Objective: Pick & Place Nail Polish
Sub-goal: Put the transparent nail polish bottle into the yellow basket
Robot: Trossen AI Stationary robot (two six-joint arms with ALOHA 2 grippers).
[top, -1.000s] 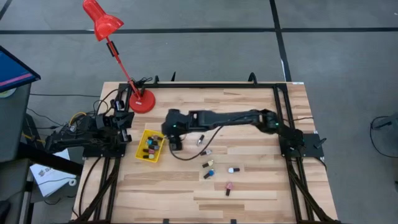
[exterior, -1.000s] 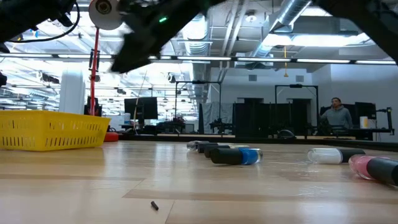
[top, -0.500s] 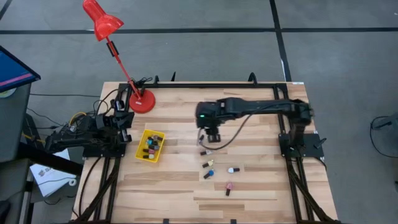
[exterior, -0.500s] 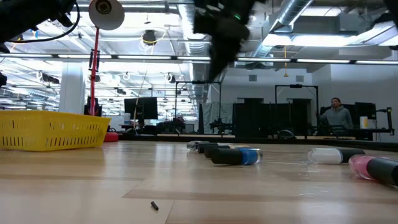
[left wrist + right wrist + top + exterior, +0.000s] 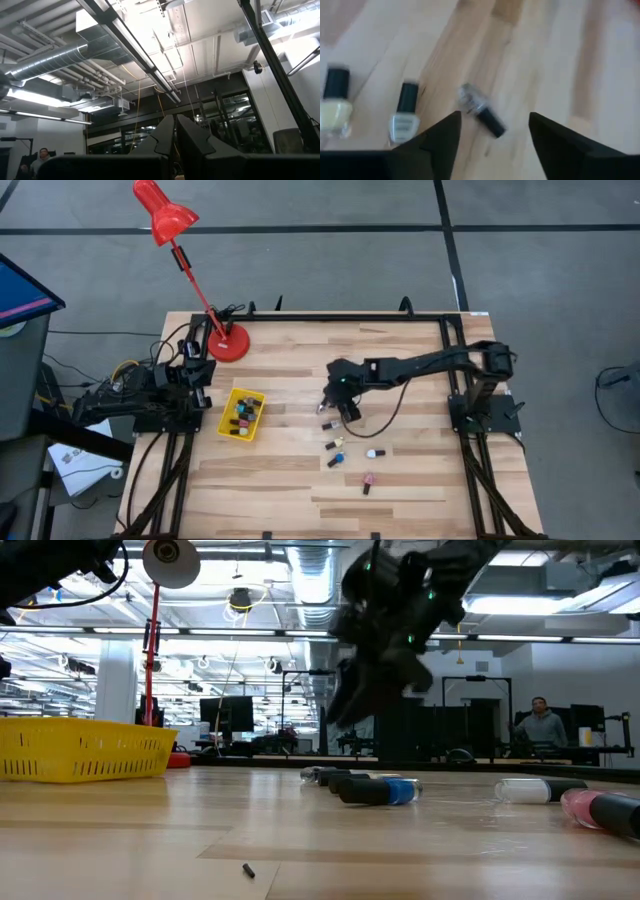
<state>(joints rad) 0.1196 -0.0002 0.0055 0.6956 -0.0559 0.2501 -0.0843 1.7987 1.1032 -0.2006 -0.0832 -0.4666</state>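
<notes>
Several nail polish bottles lie loose on the wooden table (image 5: 400, 500), among them one near the table's middle (image 5: 323, 406), a blue one (image 5: 338, 458), a white one (image 5: 375, 452) and a pink one (image 5: 367, 483). More bottles lie in the yellow basket (image 5: 242, 413). My right gripper (image 5: 338, 410) hangs open and empty above the loose bottles. In the right wrist view a clear bottle with a dark cap (image 5: 481, 111) lies on its side ahead, between the open fingers (image 5: 492, 132). My left gripper (image 5: 175, 137) is shut and parked at the table's left edge (image 5: 185, 385).
A red desk lamp (image 5: 228, 342) stands at the far left. In the right wrist view a pale yellow bottle (image 5: 335, 102) and a whitish bottle (image 5: 404, 120) lie beside the clear one. A person (image 5: 543, 725) shows in the room far behind the table.
My right gripper has gone from beside the yellow basket toward the table's right edge, then come down over the loose bottles near the table's middle. The bottles have stayed where they were.
</notes>
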